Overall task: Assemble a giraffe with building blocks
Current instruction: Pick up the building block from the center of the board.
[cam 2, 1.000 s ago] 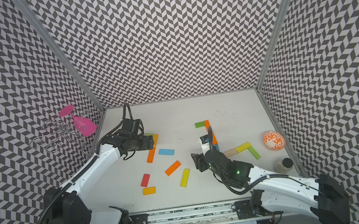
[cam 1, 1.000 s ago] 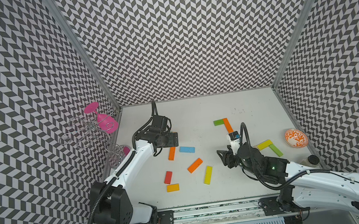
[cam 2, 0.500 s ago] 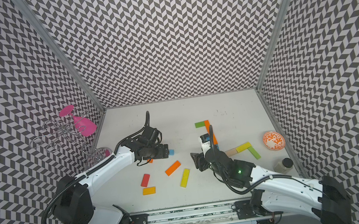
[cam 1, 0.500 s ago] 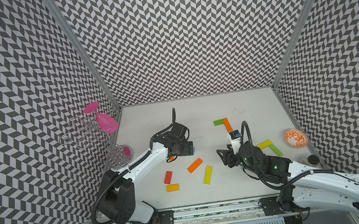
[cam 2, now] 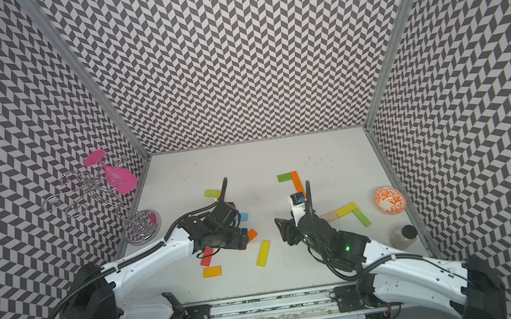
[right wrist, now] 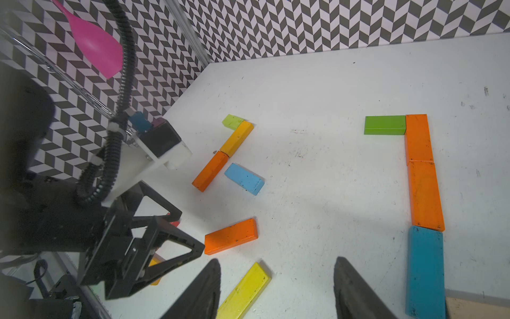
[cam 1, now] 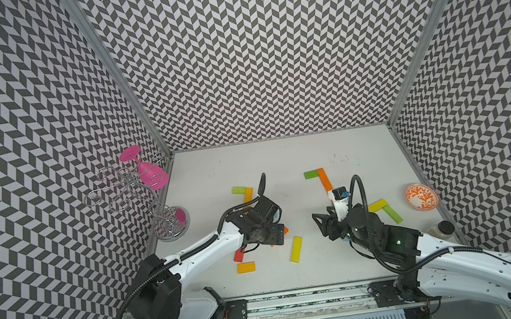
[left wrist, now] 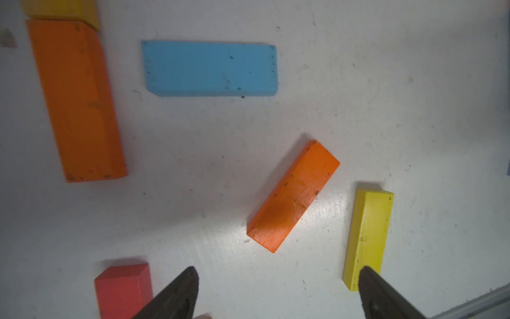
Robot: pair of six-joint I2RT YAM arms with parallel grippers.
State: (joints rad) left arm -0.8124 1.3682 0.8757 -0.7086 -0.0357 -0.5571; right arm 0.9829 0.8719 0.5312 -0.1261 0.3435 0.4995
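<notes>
1. While the left pincer [left wrist: 277, 276] hangs over it with jaws spread wide and nothing between them, the short orange block [left wrist: 294, 196] lies flat on the white counter [left wrist: 386, 82]. Its long axis is slanted against those of its neighbours.
2. Flat around it, and apart from it, lie a blue block [left wrist: 211, 69], a yellow block [left wrist: 368, 237] and a red block [left wrist: 124, 290]. The yellow and red ones each sit by a fingertip.
3. A second orange block [left wrist: 78, 102] lies beyond, end to end with a yellow-orange block [right wrist: 237, 138] that meets a lime block [right wrist: 232, 121].
4. In both top views the left arm covers most of the short orange block, and only one end shows.
5. To the right, a green block [right wrist: 385, 124] sits crosswise at the far end of a line of two orange blocks [right wrist: 418, 138] and a second blue block [right wrist: 426, 270]. These touch end to end, running far to near.
6. The right pincer [right wrist: 277, 265] hovers beside that line, jaws partly apart and empty.
7. A patterned bowl [cam 1: 420, 197] and a small bottle [cam 1: 441, 229] stand near the right wall, and a wire rack [cam 1: 124, 191] with a pink glass [cam 1: 149, 177] stands at the left wall. All are well apart from the blocks.
</notes>
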